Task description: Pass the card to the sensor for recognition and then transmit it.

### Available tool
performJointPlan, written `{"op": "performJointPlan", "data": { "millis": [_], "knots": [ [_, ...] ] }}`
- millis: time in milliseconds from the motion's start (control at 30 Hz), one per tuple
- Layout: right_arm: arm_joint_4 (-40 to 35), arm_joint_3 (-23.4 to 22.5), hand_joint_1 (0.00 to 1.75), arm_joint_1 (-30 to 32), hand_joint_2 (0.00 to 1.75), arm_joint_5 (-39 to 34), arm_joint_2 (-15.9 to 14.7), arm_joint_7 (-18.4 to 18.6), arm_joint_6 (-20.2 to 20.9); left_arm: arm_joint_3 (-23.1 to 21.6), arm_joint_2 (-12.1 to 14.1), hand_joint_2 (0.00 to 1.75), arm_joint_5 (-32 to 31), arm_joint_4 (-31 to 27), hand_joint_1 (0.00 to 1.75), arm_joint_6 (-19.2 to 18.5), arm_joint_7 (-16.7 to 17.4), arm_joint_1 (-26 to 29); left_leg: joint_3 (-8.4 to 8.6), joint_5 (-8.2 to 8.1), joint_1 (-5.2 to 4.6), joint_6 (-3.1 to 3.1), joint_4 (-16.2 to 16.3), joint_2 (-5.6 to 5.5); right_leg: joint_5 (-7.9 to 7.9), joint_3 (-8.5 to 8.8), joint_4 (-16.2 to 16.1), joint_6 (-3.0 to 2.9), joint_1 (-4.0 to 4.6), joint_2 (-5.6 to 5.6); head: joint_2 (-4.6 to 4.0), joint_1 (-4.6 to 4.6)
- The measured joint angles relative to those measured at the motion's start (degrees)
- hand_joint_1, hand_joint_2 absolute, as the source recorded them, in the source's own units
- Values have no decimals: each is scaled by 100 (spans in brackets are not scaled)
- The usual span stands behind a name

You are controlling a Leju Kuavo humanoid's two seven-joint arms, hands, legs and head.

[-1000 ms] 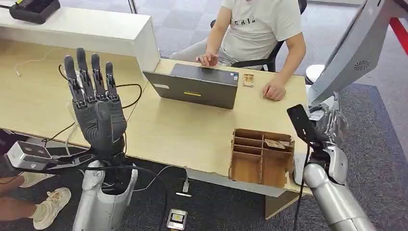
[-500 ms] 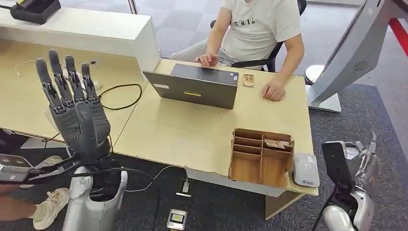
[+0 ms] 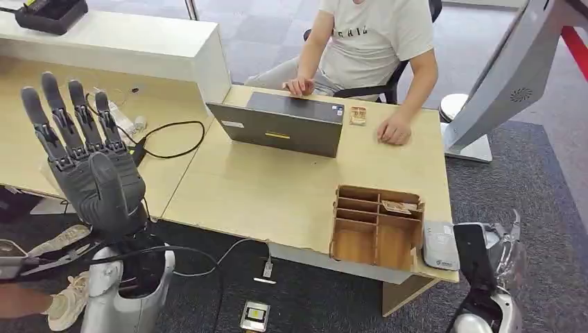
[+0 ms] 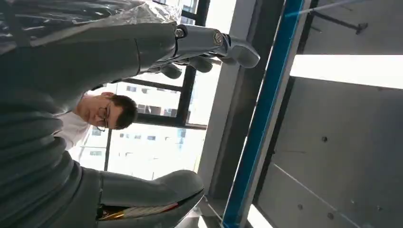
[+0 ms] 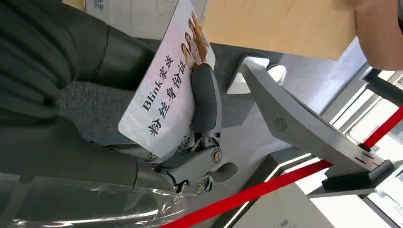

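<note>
Wooden desk (image 3: 277, 187), sensor (image 3: 441, 245) beside right hand (image 3: 500, 243) pinching card (image 5: 166, 90), print legible at wrist; left hand (image 3: 90, 159) raised, fingers spread

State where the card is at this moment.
The card is held in the robot's right hand, low on the right of the head view, just off the desk's corner beside the white sensor and the wooden organiser.

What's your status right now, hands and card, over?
Left hand raised, open, empty. Right hand holds the card, low beside the desk corner near the white sensor. Nothing between card and sensor.
</note>
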Motion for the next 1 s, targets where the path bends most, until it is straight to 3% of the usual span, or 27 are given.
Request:
{"op": "performJointPlan", "data": {
  "millis": [233, 800, 1000],
  "knots": [
    [330, 37, 175, -26, 175, -72, 142, -70, 144, -2, 9, 175, 11, -68, 0, 17, 0, 27, -1, 0, 0, 0, 0, -1, 0, 0, 0, 0, 0, 0, 0, 0],
    [1996, 92, 175, -342, 175, -369, 365, -247, 133, -17, 57, 175, 79, -96, 0, 26, 0, 25, 3, 0, 0, 0, -1, 2, -1, 0, 0, 0, 0, 1, 0, 0],
    [2007, 94, 175, -346, 175, -367, 367, -249, 133, -17, 57, 175, 81, -96, 0, 26, 0, 25, 3, 0, 0, 0, -1, 2, -1, 0, 0, 0, 0, 1, 0, 0]
  ]
}}
